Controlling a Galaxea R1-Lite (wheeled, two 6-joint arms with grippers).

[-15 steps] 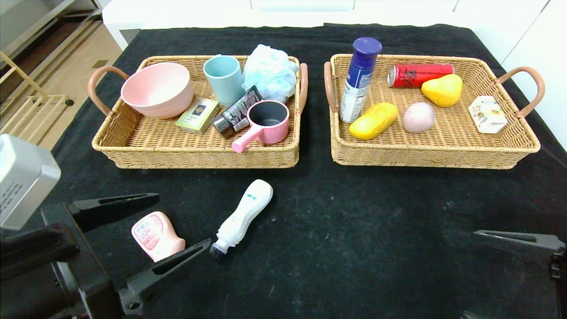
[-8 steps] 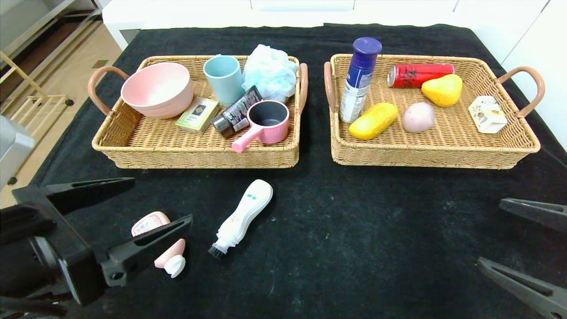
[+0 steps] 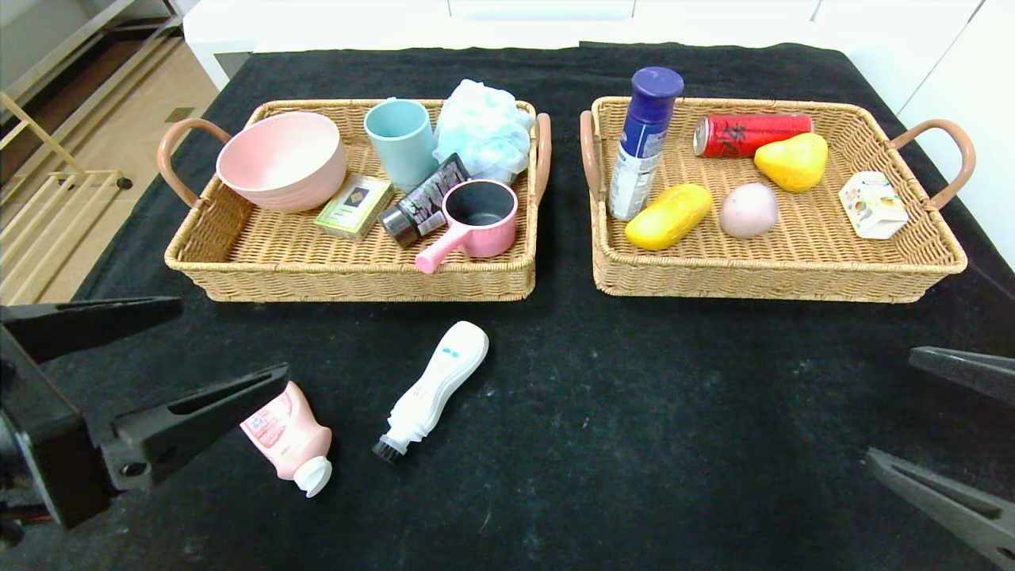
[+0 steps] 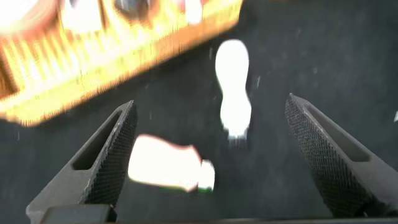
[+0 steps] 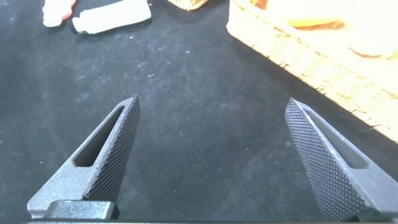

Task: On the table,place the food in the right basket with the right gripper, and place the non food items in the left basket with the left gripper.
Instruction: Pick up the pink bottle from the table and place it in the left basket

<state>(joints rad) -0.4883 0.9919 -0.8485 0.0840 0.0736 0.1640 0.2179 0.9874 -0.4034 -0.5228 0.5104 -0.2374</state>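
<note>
On the black cloth-covered table [image 3: 634, 412], 2 non-food things lie outside the baskets. One is the pink squeeze bottle with a white cap [image 3: 287, 438]. The other is the white bottle with a dark brush tip [image 3: 434, 388].

The left hand [image 3: 151, 365] hovers at the near left corner with its 2 long black fingers spread wide, gripping nothing. The lower fingertip appears just beside the pink bottle's flat end in the head view, but is well above it, not touching. In the left wrist view the pink bottle [image 4: 168, 171] lies close to one finger rather than centred in the gap. The brush-tipped bottle [image 4: 233, 87] lies farther out between the fingers.

The pink bottle's long axis runs from its flat end nearest the hand down toward the near edge, cap pointing away from the baskets. That axis lies roughly across the reach of the fingers, so a grasp would likely need the hand shifted toward the bottle and turned across its body. The left hand is far nearer to both bottles than the right hand [image 3: 951, 444], which waits spread and empty at the near right.

The long yellow fruit [image 3: 668, 216], the grey-pink egg-shaped lump [image 3: 748, 210] and the blue-capped white can [image 3: 642, 143] already sit in the right wicker basket [image 3: 777, 277]. The small pink saucepan [image 3: 474, 222] lies in the left wicker basket [image 3: 349, 281].
</note>
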